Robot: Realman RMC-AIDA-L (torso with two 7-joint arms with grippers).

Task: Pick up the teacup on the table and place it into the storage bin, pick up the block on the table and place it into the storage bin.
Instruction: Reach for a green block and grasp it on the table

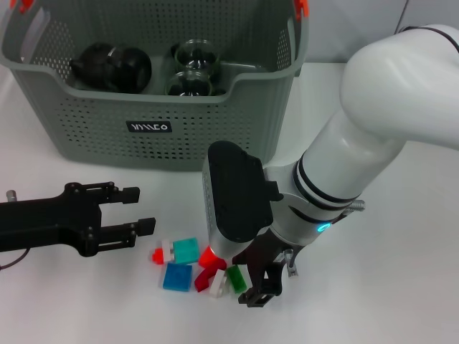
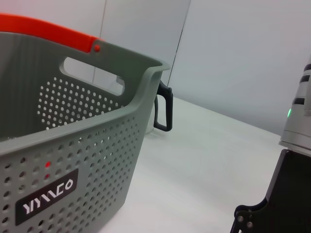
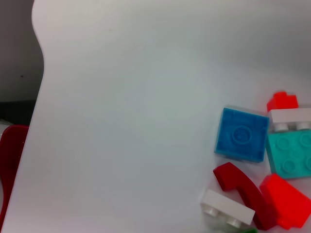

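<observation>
the storage bin (image 1: 107,107) is looking like dull grey-green plastic, its walls full of little round holes, and its handle tab (image 2: 48,30) is looking like smooth orange plastic. its small black label (image 1: 149,127) is looking flat with white letters. inside, two glass teacups (image 1: 192,68) are shining clear, and a dark round thing (image 1: 115,67) is gleaming glossy black. the table (image 1: 401,272) is looking smooth, white and a little shiny. the blocks (image 3: 242,133) are looking like hard, smooth plastic with round bumps on top. the right arm (image 1: 380,122) is shining glossy white, like smooth plastic. the left gripper (image 1: 133,211) is looking dull black, and so is the right gripper (image 1: 262,283).
</observation>
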